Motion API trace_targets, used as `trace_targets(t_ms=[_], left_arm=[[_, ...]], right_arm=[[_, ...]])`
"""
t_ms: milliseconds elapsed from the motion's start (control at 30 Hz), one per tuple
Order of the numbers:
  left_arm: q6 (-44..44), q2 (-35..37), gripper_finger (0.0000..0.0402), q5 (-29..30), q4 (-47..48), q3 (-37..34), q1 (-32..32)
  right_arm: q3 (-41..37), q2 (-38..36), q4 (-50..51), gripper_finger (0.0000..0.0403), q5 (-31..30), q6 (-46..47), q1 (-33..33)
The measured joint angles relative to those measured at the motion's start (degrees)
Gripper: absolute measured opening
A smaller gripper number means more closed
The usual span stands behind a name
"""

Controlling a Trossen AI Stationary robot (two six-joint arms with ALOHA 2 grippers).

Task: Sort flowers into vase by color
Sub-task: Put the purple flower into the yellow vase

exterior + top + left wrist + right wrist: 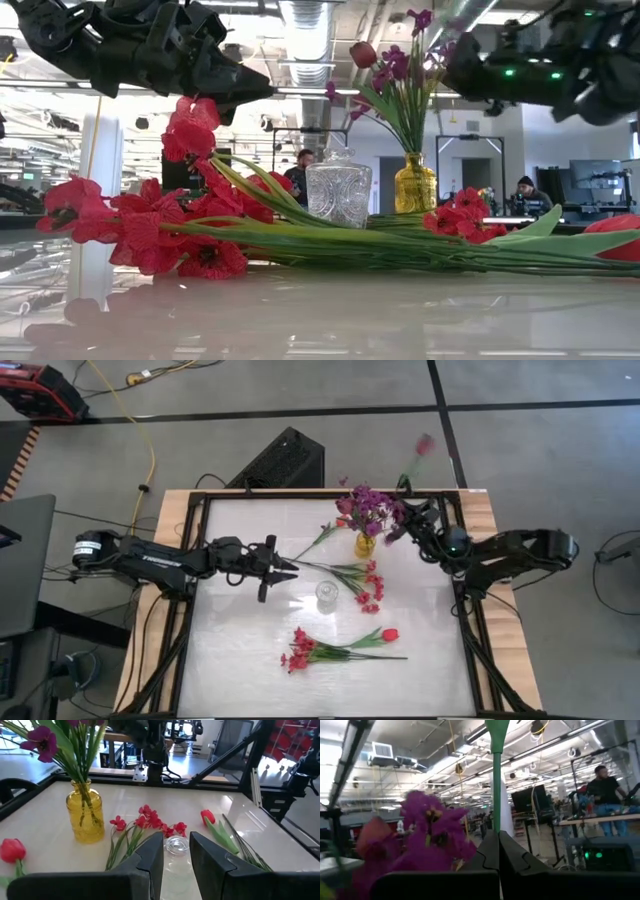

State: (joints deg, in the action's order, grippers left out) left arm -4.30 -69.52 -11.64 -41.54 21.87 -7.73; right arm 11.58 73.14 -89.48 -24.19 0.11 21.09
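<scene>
Red flowers (pixel 340 648) lie on the white table (pixel 240 650).

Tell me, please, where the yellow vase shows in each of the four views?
High view: yellow vase at the table's far middle, under the purple flowers.
Low view: right of centre, beside the clear glass vase.
Left wrist view: at left.
Right wrist view: just a blurred bit at the bottom left corner.
Shared landmark: the clear glass vase.
</scene>
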Motion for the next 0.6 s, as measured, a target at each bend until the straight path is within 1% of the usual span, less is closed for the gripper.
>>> trace_targets(t_ms=[100,267,367,433,600], left_arm=[[-0.08,0.00,0.0082,-0.02,0.20,0.00,-0.07],[-0.37,0.00,0.0082,0.10,1.37,0.00,-0.13],[-0.19,0.00,0.0082,-0.05,2.36,0.00,-0.11],[0.01,-0.02,0.0082,0.40,2.11,0.00,-0.13],[-0.50,-0.73,0.0082,0.10,1.08,0.00,0.30]], right_arm=[[2.60,3.07,-0.39,0.0017,-1.79,0.65,0.00],[3.63,5.75,-0.36,0.0016,-4.61,3.21,-0.51],[3.66,7.68,-0.29,0.0016,-4.89,3.92,-1.01],[3.86,8.78,-0.40,0.0016,-5.81,4.10,-1.45],[5.77,11.63,-0.36,0.0016,-5.91,3.99,-2.95]])
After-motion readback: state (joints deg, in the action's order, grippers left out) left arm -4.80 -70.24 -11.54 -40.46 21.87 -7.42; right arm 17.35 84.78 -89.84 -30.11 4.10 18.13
